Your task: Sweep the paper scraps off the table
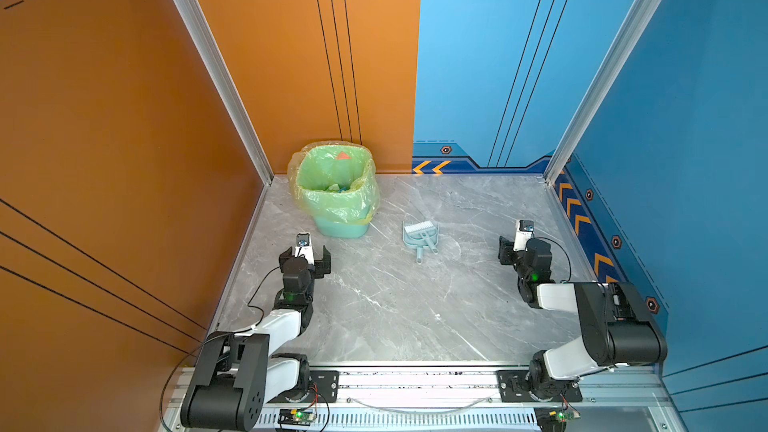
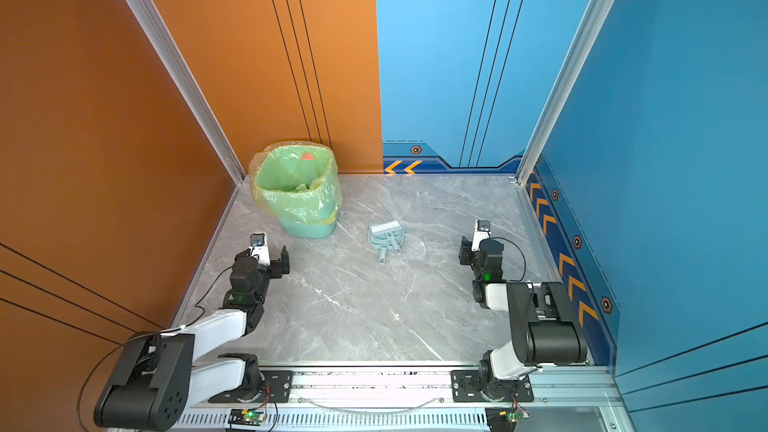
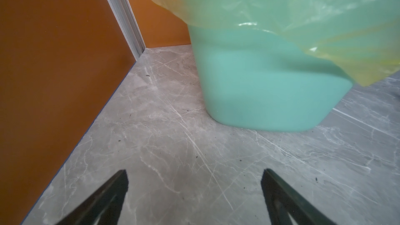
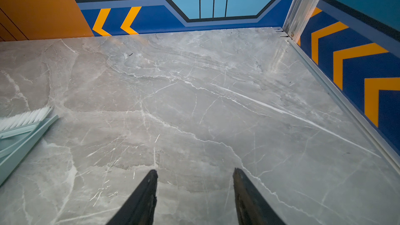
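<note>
Orange and blue walls close in the grey marble table (image 1: 395, 309), which fills the lower middle of both top views. I find no piece of paper on its bare surface. The paper scraps (image 1: 343, 155) that I can see are inside the green bag-lined bin (image 1: 341, 229), at the upper left of the table. An orange one lies against the far side of the bag, and some pale and blue ones lie at the bottom, too small to count.

Near the middle of the table rests the dustpan (image 1: 417, 241) with the brush (image 1: 420, 227) laid in it, and no arm touches them. The left gripper (image 3: 194, 172) has its jaws spread fully wide and holds nothing; it hangs just before the base of the bin. The right gripper (image 4: 195, 170) has its jaws about half apart, also with nothing between them, over bare marble at the right.

I judge the sweeping as done, so the step is a last check and a retreat. To do it well, look behind the bin and under the arms for a hidden scrap. Then draw the left arm back without catching the loose bag.
</note>
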Robot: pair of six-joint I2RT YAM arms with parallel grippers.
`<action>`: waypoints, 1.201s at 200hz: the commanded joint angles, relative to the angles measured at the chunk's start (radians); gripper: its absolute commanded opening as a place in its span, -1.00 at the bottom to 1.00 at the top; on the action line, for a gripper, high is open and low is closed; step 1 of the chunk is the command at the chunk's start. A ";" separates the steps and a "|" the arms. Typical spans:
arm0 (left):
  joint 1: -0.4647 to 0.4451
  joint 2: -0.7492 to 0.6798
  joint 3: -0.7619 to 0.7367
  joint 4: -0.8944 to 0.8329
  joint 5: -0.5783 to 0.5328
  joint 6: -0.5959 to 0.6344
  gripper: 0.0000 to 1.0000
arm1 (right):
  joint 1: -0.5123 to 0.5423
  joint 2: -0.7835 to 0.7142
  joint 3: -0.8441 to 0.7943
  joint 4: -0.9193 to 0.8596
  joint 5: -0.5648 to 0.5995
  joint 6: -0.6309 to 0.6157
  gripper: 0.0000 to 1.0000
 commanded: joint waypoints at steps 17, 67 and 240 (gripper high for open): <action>0.014 0.044 0.014 0.065 0.052 0.031 0.95 | 0.004 0.012 -0.011 0.035 0.024 -0.009 0.16; 0.017 0.040 0.029 0.031 0.078 0.030 0.95 | 0.003 0.012 -0.010 0.035 0.024 -0.008 0.17; -0.017 0.342 0.100 0.239 -0.071 -0.080 0.95 | 0.003 0.013 -0.010 0.035 0.025 -0.008 0.21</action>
